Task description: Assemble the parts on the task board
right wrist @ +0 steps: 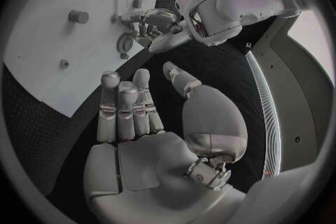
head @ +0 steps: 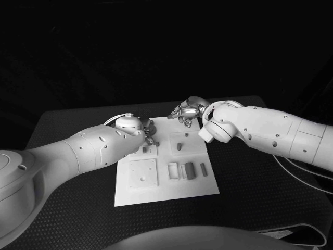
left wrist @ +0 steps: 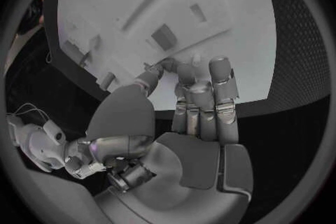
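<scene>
A black counter (head: 256, 182) with a finely textured top extends across the scene, darkness lying beyond its far edge. A thin pale cable (head: 305, 229) loops over its near right corner, beside a small flat pale object.

The task board (head: 166, 190) is plain white, its parts (head: 189, 169) grey. Around the board, the surface (head: 271, 203) is black with a fine woven texture. Both arms are white, each hand (head: 185, 110) silver.
</scene>
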